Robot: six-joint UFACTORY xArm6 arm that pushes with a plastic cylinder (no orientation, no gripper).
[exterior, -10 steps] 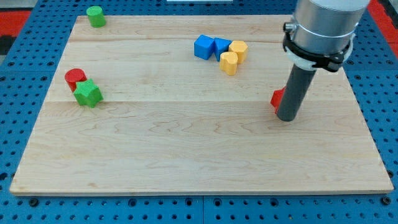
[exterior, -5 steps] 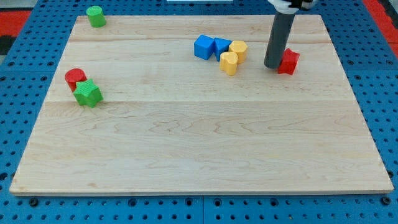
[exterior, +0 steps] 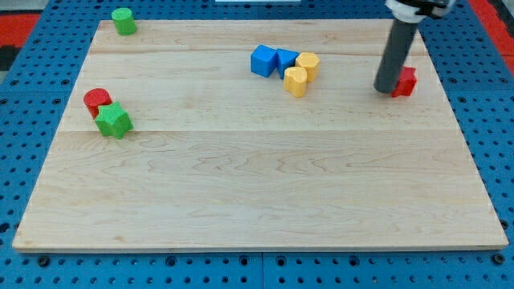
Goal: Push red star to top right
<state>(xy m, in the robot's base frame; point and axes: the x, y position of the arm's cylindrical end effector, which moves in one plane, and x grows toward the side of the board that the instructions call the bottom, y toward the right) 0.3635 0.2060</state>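
The red star lies on the wooden board at the view's right, in the upper part, partly hidden by my rod. My tip rests on the board right against the star's left side. The rod rises from there out of the view's top edge.
Two blue blocks and two yellow blocks cluster at upper centre, left of my tip. A red cylinder and a green star sit at the left. A green cylinder is at the top left corner.
The red star has gone from mid right up and then further right toward the board's right edge. My tip has moved with it, going from its front to its left side.
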